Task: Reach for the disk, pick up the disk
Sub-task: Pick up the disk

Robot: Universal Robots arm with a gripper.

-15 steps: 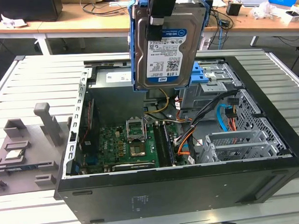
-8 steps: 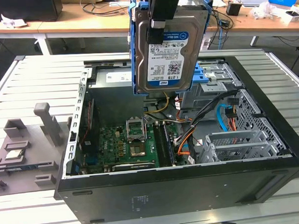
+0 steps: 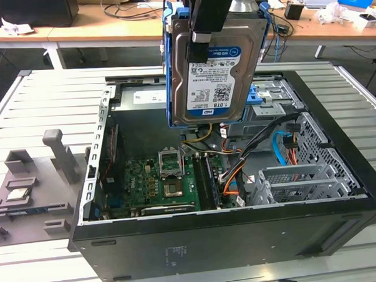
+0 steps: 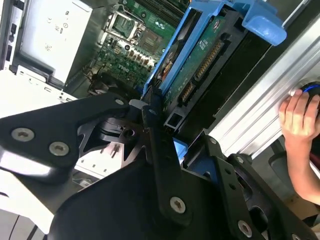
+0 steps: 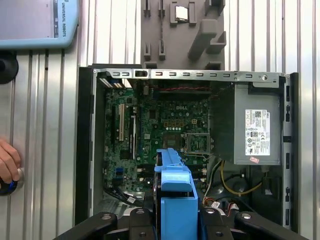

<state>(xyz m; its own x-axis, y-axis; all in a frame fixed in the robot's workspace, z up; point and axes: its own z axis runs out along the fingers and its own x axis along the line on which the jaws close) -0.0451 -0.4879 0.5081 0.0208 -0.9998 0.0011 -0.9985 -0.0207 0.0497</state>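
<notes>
- I have the disk (image 3: 215,68) lifted clear, hanging upright above the open computer case (image 3: 242,238), label side facing the exterior camera.
- Gripper (image 3: 203,37) is clamped on the disk's upper edge; a black finger (image 3: 199,50) runs down over the metal face at about 11 o'clock of the label.
- The blue bracket (image 3: 170,67) wraps the disk's sides; in the first wrist view the same bracket (image 5: 172,195) sits between the black gripper linkages, edge-on.
- In the second wrist view the disk (image 4: 200,65) shows its circuit-board side, closed in by the black fingers (image 4: 155,140).
- Directly below the disk in the exterior view: motherboard (image 3: 158,180) with the open CPU socket, about 7 o'clock from the disk.
- Orange and black cables (image 3: 239,170) lie at 5 o'clock of the disk, and a metal drive cage (image 3: 296,180) lies further towards 4 o'clock.
- Grey holder (image 3: 33,179) with upright posts sits on the slatted table (image 3: 43,103) outside the case, on the exterior view's left.
- A person's hand (image 4: 300,125) rests on the table edge in the second wrist view.
</notes>
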